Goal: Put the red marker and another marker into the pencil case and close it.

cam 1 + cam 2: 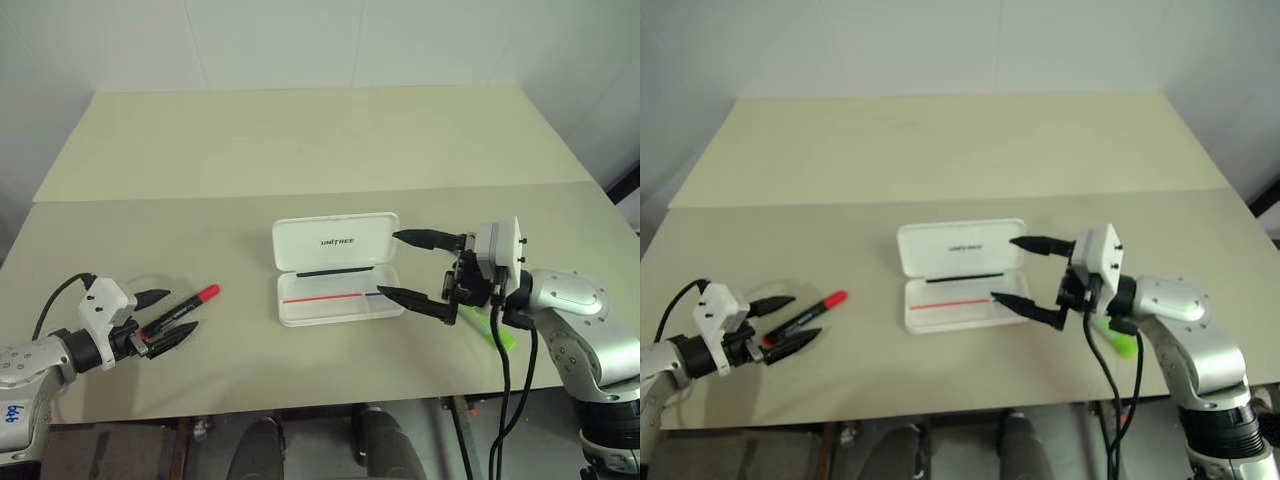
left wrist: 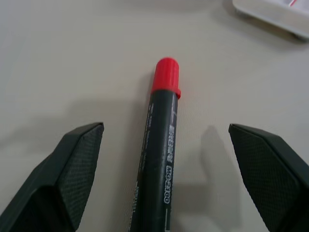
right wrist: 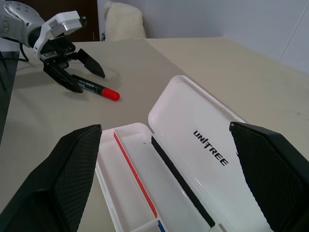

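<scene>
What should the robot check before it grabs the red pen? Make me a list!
1. Left gripper open wide enough: ok, both fingers stand apart.
2. Red marker between the left fingers: ok, it lies on the table in the gap, not yet squeezed.
3. Pencil case open and ready: ok, lid up, tray with nothing loose in it.
4. Path from marker to case free: ok, bare table between them.
5. Right gripper out of the way: not ok, it is open and hovers right at the case's right end.
6. Green highlighter reachable: cannot tell, mostly hidden behind the right arm.
</scene>
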